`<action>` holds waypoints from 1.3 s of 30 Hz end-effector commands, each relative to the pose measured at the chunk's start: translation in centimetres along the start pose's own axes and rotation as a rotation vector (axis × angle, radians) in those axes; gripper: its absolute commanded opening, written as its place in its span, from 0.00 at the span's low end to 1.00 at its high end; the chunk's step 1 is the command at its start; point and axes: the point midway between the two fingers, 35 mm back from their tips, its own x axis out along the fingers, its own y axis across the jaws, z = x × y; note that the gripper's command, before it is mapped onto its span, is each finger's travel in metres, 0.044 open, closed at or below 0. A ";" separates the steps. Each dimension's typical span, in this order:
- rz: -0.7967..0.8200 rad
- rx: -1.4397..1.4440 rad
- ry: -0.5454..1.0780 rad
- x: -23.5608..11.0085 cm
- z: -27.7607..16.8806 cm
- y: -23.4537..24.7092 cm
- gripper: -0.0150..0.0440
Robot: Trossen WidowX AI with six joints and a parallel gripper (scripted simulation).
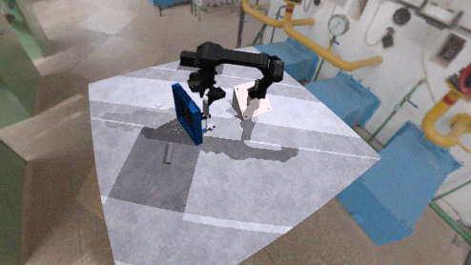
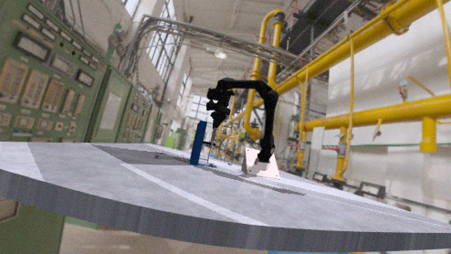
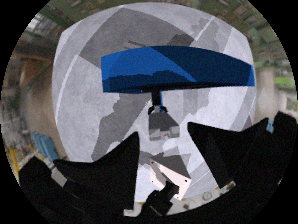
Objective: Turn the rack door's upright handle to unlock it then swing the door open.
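In the wrist view, the end effector (image 1: 208, 95) (image 2: 216, 128) (image 3: 164, 131) is released, its fingers parted near the lower centre. The handle (image 3: 163, 125) sits mid-frame, just below the blue frame (image 1: 196, 125) (image 2: 198, 143) (image 3: 175, 70). It looks small and rigid, probably light to turn but apt to slip; best squeezed squarely across its flat sides at mid-height.

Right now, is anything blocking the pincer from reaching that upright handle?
Nothing visible is in the way: in the wrist view the upright handle shows unobstructed between the open pincer's fingers.
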 end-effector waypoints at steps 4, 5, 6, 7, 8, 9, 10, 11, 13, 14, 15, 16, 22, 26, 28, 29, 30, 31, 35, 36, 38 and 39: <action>-0.006 0.018 0.035 1.3 -0.1 -0.1 0.73; -0.007 0.020 0.039 1.5 -0.1 -0.1 0.73; -0.008 0.021 0.043 1.6 -0.1 -0.1 0.73; -0.009 0.023 0.047 1.8 -0.1 -0.1 0.73; -0.009 0.025 0.051 2.0 -0.1 -0.1 0.73; -0.010 0.027 0.055 2.1 -0.1 -0.1 0.73; -0.011 0.028 0.058 2.3 -0.1 -0.1 0.73; -0.012 0.030 0.062 2.4 -0.2 0.0 0.73; -0.014 0.034 0.070 2.8 -0.2 0.0 0.73; -0.015 0.035 0.074 2.9 -0.2 0.0 0.73; -0.016 0.037 0.078 3.1 -0.2 0.0 0.73; -0.016 0.039 0.082 3.3 -0.2 0.0 0.73; -0.022 0.048 0.102 4.1 -0.3 0.0 0.73; -0.022 0.048 0.103 4.1 -0.3 0.0 0.60; -0.022 0.048 0.103 4.1 -0.3 0.0 0.51; -0.022 0.048 0.103 4.1 -0.3 0.0 0.46; -0.022 0.048 0.103 4.1 -0.3 0.0 0.42; -0.022 0.048 0.103 4.1 -0.3 0.0 0.41; -0.022 0.048 0.103 4.1 -0.3 0.0 0.36; -0.022 0.048 0.103 4.1 -0.3 0.0 0.35; -0.022 0.048 0.103 4.1 -0.3 0.0 0.33; -0.022 0.048 0.103 4.1 -0.3 0.0 0.32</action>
